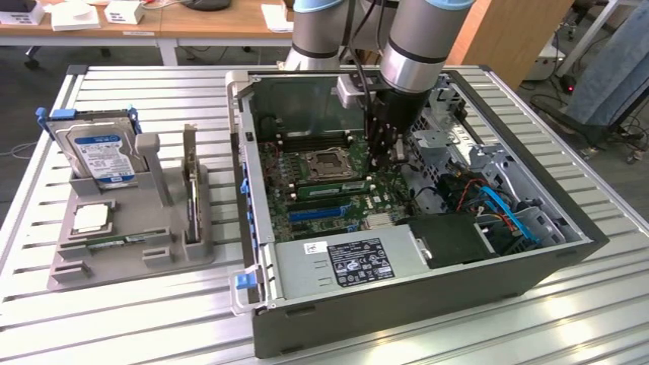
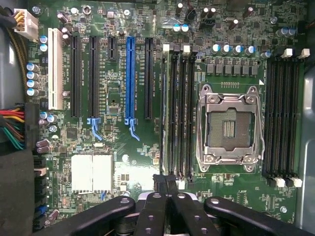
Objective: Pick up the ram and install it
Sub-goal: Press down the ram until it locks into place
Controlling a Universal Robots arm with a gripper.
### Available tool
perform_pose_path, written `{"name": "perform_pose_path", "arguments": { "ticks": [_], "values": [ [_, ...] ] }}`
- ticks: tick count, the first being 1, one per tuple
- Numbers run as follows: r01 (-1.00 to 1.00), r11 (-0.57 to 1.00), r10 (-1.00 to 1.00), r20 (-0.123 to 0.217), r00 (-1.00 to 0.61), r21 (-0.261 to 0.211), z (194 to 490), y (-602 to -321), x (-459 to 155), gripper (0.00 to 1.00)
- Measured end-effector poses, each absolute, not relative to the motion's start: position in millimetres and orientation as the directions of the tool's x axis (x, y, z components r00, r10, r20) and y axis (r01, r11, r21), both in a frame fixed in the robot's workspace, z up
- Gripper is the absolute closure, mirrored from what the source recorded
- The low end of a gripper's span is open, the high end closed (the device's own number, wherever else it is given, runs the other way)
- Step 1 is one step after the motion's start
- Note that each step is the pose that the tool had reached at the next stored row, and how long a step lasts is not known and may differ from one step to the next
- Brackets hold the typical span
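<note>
Reaching into the computer case [image 1: 406, 319], the hand [image 2: 167, 181] is seen shut (no grip on ram) at the memory slots [image 2: 178, 113].

arm [image 1: 411, 46]: cut off at edge | gripper [image 2: 166, 181]: body cut off | drive [image 1: 102, 156] label: print too small | PSU [image 1: 345, 266] sticker: unreadable

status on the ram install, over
Gripper shut, low over the board. Ram upright in a slot beside cpu socket, gripper at its end. Nothing seen in the way.
</note>
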State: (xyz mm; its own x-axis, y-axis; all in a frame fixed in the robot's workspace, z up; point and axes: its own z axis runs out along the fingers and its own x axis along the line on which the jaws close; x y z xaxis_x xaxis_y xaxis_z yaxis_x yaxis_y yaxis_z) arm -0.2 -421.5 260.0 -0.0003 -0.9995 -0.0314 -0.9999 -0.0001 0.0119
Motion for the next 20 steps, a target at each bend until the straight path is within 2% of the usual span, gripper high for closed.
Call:
{"name": "perform_pose_path", "arguments": {
  "ticks": [20],
  "values": [
    [-1.0,0.0,-1.0,-0.031,0.0,0.009,242.6,-421.5,-0.2,0.91]
  ]
}}
